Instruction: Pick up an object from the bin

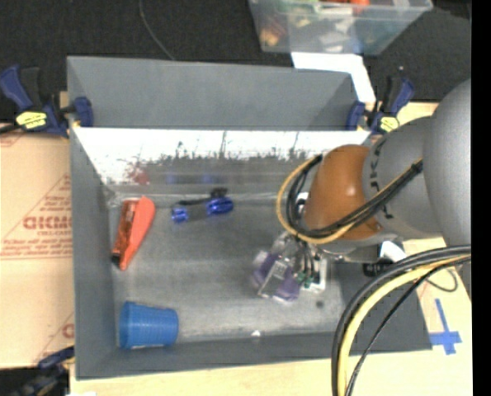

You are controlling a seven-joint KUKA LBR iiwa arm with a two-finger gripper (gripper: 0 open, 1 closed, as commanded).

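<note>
My gripper [299, 266] is low in the right half of the bin, under the orange cover. A pale purple translucent thing [271, 275] lies right at its fingertips, touching or partly beneath them. A blue and black toy [202, 208] lies toward the back, left of the gripper. Whether the purple thing is between the fingers cannot be made out.
An orange flat tool [133, 231] lies along the left wall. A blue cup [148, 325] lies on its side in the front left corner. The arm and its cables cover the bin's right side.
</note>
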